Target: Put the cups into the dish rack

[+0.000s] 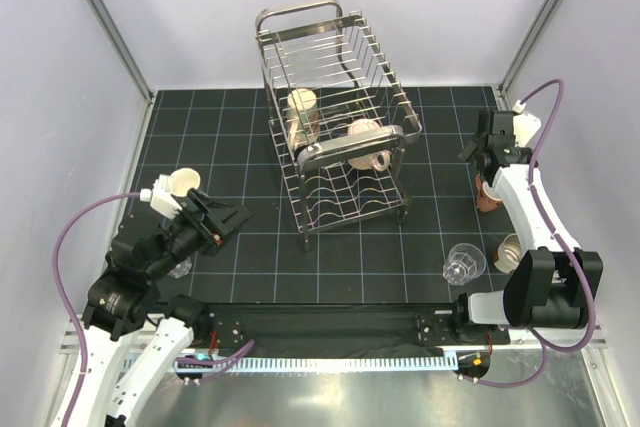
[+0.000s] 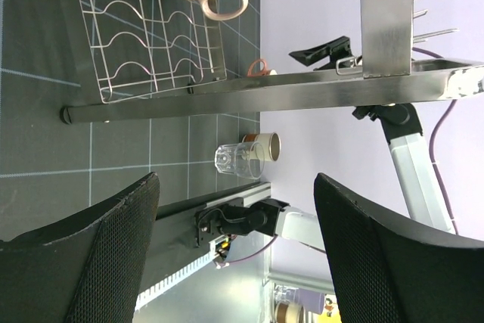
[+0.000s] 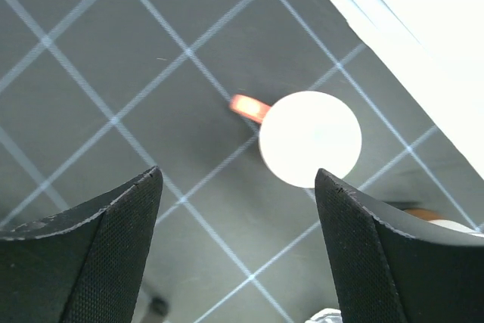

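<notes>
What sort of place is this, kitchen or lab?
Probably a lab robot cell: white panel walls, black gridded mat, left arm and right arm bolted near a dish rack.

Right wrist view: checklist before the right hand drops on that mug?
1. Right hand open: ok.
2. Red-brown mug upright, mouth up: ok.
3. Mug centred in the hand: not ok, offset to one side.
4. Height above mug: cannot tell.
5. Dish rack has room: ok, upper tier empty.
6. Left hand open, apart from rack: ok.
</notes>
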Tool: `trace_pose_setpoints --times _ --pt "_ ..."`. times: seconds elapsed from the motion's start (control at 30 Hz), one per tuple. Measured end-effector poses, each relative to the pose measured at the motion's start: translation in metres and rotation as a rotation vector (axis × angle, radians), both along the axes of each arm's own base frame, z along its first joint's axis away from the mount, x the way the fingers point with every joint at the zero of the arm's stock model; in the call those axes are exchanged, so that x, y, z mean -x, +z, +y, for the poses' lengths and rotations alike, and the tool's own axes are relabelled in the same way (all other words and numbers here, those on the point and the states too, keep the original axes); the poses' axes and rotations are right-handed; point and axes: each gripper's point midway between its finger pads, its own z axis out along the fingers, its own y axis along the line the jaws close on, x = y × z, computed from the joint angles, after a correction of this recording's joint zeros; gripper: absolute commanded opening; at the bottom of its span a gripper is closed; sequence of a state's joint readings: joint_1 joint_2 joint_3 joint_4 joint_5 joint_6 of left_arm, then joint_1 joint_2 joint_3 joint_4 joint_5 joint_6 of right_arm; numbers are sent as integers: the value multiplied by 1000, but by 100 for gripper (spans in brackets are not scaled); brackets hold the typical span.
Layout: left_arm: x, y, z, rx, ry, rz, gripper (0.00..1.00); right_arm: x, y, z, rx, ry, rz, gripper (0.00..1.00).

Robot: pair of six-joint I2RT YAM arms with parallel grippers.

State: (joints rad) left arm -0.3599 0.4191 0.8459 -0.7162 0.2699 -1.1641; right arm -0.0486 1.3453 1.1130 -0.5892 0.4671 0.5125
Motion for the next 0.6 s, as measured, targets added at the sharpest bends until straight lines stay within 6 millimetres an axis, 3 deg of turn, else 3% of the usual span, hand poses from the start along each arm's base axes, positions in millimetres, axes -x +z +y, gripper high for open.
trace_pose_setpoints --times 0.2,0.6 --pt "0 -1 -1 -2 -7 9 80 14 -25 -13 41 -7 83 78" --pt "1 -6 -2 -13 -15 28 80 5 -55 -23 62 10 151 69"
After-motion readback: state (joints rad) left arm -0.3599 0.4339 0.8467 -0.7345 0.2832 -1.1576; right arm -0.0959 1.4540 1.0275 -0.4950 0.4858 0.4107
